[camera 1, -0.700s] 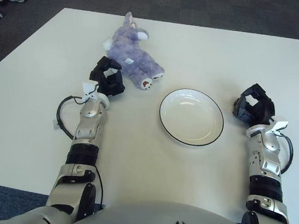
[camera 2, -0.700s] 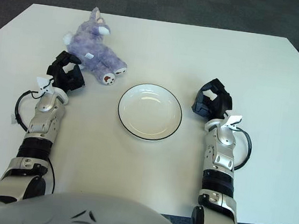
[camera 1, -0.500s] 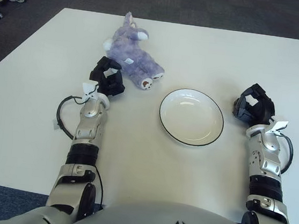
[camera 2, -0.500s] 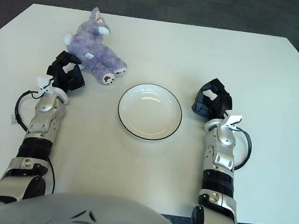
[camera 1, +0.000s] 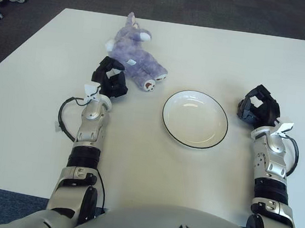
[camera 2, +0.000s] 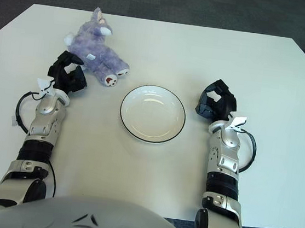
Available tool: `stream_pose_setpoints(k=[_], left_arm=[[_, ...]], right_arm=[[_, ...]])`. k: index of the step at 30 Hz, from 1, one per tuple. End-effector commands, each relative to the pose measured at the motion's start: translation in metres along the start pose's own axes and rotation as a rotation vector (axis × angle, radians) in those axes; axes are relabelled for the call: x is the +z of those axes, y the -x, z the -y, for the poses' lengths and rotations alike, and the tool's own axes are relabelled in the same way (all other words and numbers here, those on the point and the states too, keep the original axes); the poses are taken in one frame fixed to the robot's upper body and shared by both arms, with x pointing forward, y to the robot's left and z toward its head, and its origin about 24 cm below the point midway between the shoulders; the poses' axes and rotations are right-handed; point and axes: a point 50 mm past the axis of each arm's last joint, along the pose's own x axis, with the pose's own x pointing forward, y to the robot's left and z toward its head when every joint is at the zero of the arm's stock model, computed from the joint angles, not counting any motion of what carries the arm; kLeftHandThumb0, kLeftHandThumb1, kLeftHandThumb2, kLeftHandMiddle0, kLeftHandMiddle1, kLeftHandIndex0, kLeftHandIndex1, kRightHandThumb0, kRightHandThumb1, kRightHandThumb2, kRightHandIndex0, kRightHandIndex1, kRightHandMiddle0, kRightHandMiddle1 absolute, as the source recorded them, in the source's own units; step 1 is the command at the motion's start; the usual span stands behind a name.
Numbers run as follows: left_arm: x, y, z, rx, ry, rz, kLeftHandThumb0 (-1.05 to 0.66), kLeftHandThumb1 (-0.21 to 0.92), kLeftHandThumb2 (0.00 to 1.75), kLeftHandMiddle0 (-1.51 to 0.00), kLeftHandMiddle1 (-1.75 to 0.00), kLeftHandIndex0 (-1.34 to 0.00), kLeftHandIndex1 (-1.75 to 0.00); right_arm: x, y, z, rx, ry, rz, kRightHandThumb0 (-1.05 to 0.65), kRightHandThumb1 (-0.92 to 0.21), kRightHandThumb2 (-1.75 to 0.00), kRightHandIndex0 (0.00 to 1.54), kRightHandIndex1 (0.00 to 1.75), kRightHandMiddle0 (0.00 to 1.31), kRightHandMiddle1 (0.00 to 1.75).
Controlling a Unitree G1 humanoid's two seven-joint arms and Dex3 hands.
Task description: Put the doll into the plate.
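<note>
Nearest to me, the robot's grey torso fills the bottom edge of both eye views, with the two silver-and-black forearms reaching out over the white rectangular worktop.

Right robot hand: black, three-fingered, showing to the right of the plate and clear of its rim. Fingers loosely curled, nothing between them. I cannot tell whether it touches the worktop.

Left robot hand: black, three-fingered, at the end of the left forearm, showing just beside the doll's near-left flank. Fingers part-curled with a gap between them, holding nothing. From these views I cannot tell whether a fingertip touches the plush. A white tag sticks out at the wrist, and a black cable loops beside the forearm.

Shallow round white plate with a thin black rim: sits on the worktop between the two hands, nearer the right one. Nothing in it.

Purple-grey plush animal doll: lies on its side on the worktop, beyond and to the left of the plate, well apart from its rim. Head and ears point toward the far edge; feet with white-and-brown soles point toward the plate. A small white label shows on its body.

Beyond the worktop is dark grey carpet.
</note>
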Motion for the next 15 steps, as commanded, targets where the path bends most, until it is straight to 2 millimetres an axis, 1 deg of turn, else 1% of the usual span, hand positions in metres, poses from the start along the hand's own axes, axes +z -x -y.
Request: stream_pose_setpoints(k=[1,15], left_arm=[[-0.0099,0.0069,-0.0049,-0.001,-0.021,-0.028,-0.44,0.43,1.18,-1.11,-1.75,-0.52,-1.75],[-0.0075,0.0071,-0.0075,-0.014,-0.045,0.021,-0.43,0.46,1.14,-1.10,-1.75,-0.50,-1.75]], right_arm=[[-0.0015,-0.0014,0.0012,-0.008,-0.011,-0.012,-0.48,-0.34,-1.29,1.23,1.75,0.59,1.75],[-0.0026,-0.0022,-0.0007,-0.007,-0.008,-0.014,-0.47,-0.35,-1.27,1.23,1.75,0.59,1.75]])
